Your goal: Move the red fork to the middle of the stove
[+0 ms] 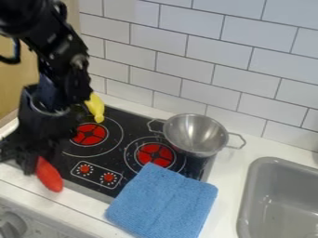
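At the bottom centre, a blue square of woven cloth (162,200) lies over the front edge of the stove and onto the white worktop (81,206). To the right of it, at the lower right, a grey rectangular sink (256,195) shows bare grey floor and walls inside. At the lower left is the red fork (49,175), a smooth, plump, solid red oblong, slanting, with its rounded end toward the camera. Its far end meets the black robot hand (27,161), just below and to the right of it in view; whether the hand is spread, pressed together or pinching the fork, I cannot tell. Beyond lies the black stove (118,149) with red burners. On its right rear part sits a shiny metal bowl-shaped pan (195,133) with two loop handles, its inside bare metal. Farther left, a yellow curved object (95,108) shows beside the arm.
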### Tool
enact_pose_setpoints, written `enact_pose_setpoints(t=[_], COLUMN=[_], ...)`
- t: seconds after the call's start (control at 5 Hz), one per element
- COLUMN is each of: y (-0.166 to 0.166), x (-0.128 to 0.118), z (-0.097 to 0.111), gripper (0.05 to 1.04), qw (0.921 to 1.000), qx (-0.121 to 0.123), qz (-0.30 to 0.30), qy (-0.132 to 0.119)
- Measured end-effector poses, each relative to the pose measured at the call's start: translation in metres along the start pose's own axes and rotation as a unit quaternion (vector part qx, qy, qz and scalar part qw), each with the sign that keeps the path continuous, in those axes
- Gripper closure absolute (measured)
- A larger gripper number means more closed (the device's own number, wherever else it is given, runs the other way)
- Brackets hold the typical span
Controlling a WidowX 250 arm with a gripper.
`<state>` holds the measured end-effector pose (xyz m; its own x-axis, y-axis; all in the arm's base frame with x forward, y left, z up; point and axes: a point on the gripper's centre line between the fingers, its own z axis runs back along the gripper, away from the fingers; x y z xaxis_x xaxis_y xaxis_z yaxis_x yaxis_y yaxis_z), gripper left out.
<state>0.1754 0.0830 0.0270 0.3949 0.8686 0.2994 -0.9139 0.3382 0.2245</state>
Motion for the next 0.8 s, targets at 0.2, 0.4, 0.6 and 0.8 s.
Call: enact_pose_setpoints(t=[0.2, 0.4, 0.6, 0.8], y=[-0.001, -0.019, -0.044, -0.061], x=[0.004, 0.015, 0.021, 0.026], z=[0.013, 0.028, 0.043, 0.046], gripper=[0.738, 0.737, 0.738, 0.738], qw=[0.9974, 0.9921, 0.9756, 0.9583], qx=[0.006, -0.021, -0.06, -0.075], qz=[-0.063, -0.103, -0.184, -0.25], qy=[-0.035, -0.069, -0.103, -0.117])
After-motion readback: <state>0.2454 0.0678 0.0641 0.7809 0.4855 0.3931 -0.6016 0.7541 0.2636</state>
